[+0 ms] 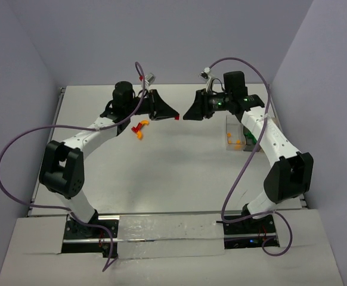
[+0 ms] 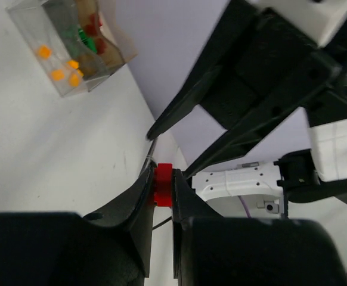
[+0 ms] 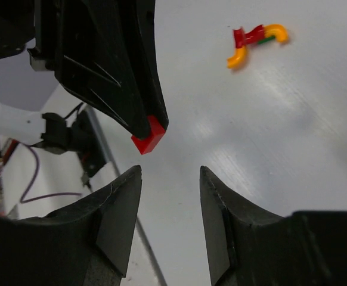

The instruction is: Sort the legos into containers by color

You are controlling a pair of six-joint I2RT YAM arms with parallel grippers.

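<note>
My left gripper (image 1: 174, 117) is shut on a small red lego (image 1: 177, 118), held above the back middle of the table. The brick (image 2: 163, 183) sits pinched between the two black fingertips, and from the other wrist it (image 3: 149, 137) sticks out of the left gripper's tip. My right gripper (image 1: 186, 115) faces it tip to tip, open, with nothing between its fingers (image 3: 169, 170) and a small gap to the brick. The containers (image 1: 239, 134) stand at the right under the right arm, and they (image 2: 72, 47) hold orange, green and red legos.
A small cluster of red, orange and green legos (image 1: 139, 128) lies on the table beside the left arm, and this cluster (image 3: 254, 42) also shows from the right wrist. Purple cables loop around both arms. Walls close in the table's back and sides.
</note>
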